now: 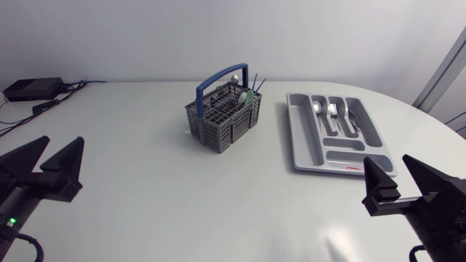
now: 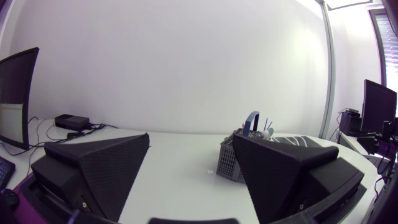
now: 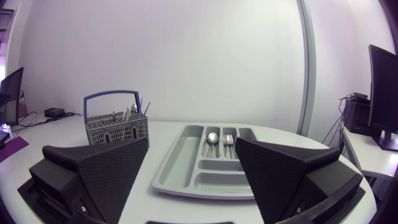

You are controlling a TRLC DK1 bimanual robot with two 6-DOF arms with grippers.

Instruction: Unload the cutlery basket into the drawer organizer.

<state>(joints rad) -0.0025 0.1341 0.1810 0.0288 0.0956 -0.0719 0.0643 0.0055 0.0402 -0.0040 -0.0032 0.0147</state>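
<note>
The grey cutlery basket [image 1: 223, 116] with a blue handle stands mid-table, with spoons and other cutlery upright inside; it shows ahead of my left gripper as the basket [image 2: 233, 163] and ahead and to one side of my right as the basket [image 3: 116, 127]. The grey drawer organizer [image 1: 304, 151] lies to its right, with a spoon [image 1: 318, 110] and forks [image 1: 334, 111] in its long slots. The organizer [image 3: 180, 168] lies just ahead of my right gripper [image 3: 189, 174]. My left gripper [image 1: 45, 161] rests open at the near left, my right gripper [image 1: 399, 177] open at the near right, both holding nothing.
A black box [image 1: 32, 88] with cables sits at the table's far left corner. A red mark [image 1: 352, 168] shows in the organizer's front compartment. Bare white tabletop lies between the arms and the basket.
</note>
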